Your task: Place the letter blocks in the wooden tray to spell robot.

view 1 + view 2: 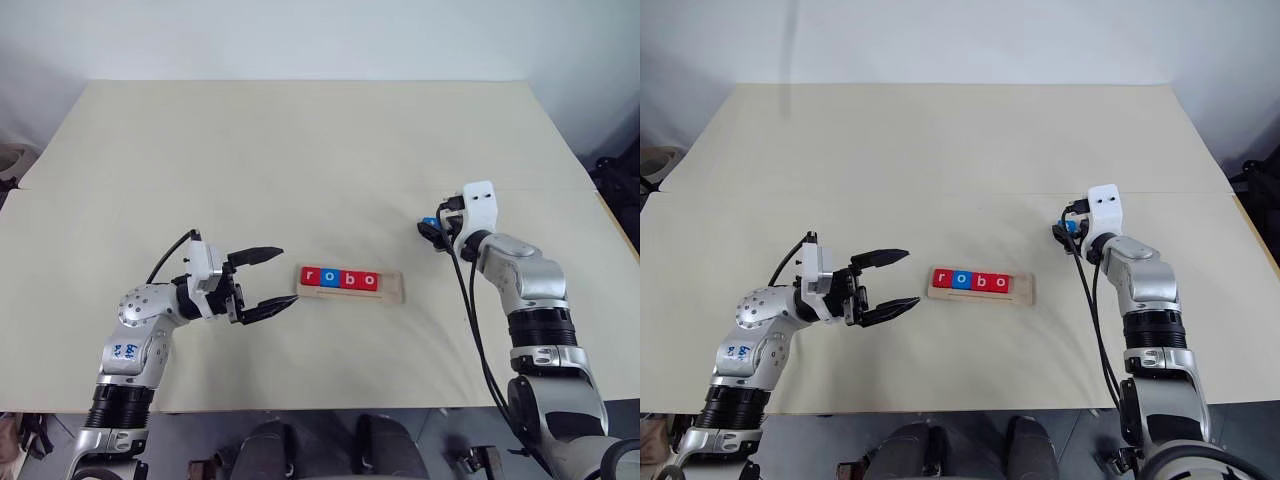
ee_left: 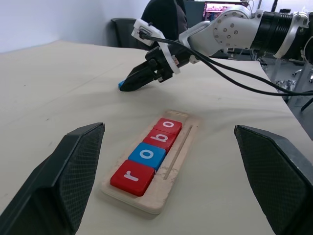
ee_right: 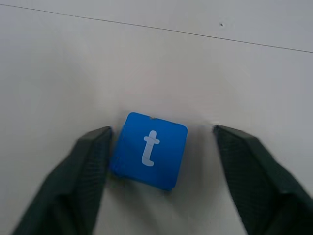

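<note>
Right pincer [image 3: 159,147] straddled blue t block [image 3: 149,149], one finger touching, other apart. Risk: uneven closing skews block. Tray [image 1: 391,294] at nine o'clock. Left pincer [image 1: 270,282] apart, empty.

A beige table [image 1: 300,160] bears the wooden tray [image 1: 392,293]; a blue t block [image 3: 149,149] lies well apart.

Head stereo pair downward over table [image 1: 300,150]; wrist cameras close along fingers [image 3: 88,166].
</note>
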